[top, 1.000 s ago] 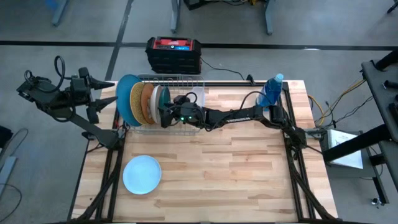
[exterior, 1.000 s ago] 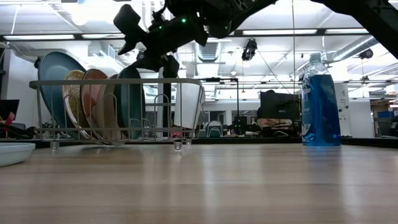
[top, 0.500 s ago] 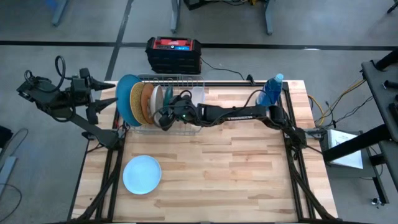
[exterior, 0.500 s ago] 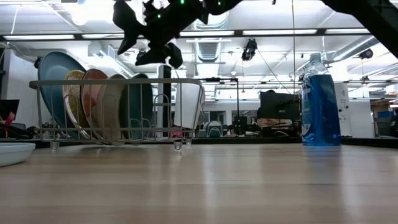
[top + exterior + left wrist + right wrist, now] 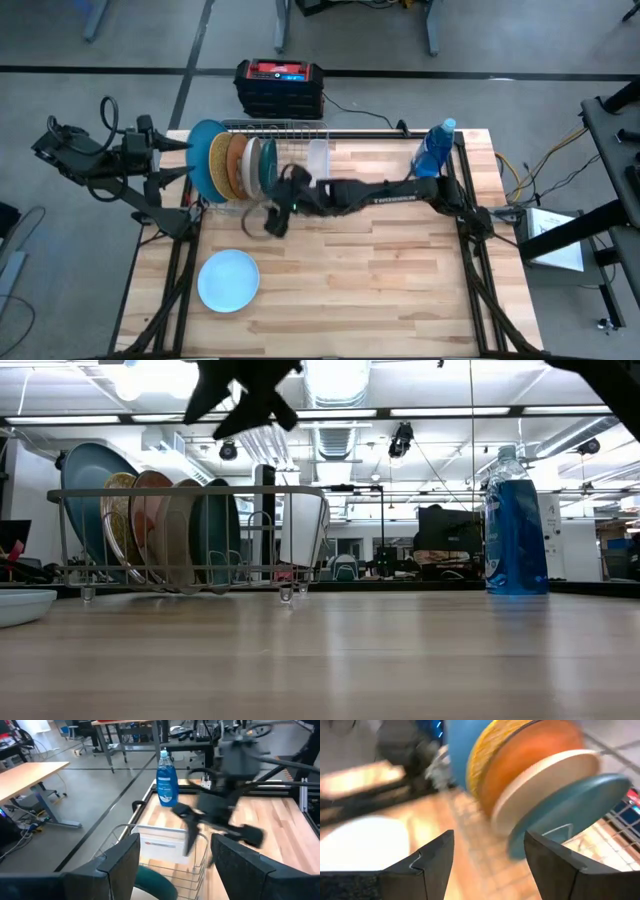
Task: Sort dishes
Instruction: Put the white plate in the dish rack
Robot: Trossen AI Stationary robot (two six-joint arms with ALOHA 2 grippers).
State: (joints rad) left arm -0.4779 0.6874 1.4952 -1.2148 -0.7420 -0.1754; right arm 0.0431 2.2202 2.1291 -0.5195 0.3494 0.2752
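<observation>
Five plates stood on edge in the wire rack (image 5: 300,128): large mid-blue plate (image 5: 201,160), gold speckled plate (image 5: 218,165), orange-terracotta plate, beige-grey plate (image 5: 252,167), dark teal-green plate (image 5: 268,168). The small pale blue plate (image 5: 228,280) lay flat on the table (image 5: 400,270). The right gripper (image 5: 274,222) hung empty, fingers apart, beside the rack; the left gripper (image 5: 180,160), spread wide, waited off the table's edge.

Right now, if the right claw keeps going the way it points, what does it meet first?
Probably the plates standing in the dish rack. The right claw stands open and empty, just off the dish rack, aimed that way; height is hard to judge.
</observation>
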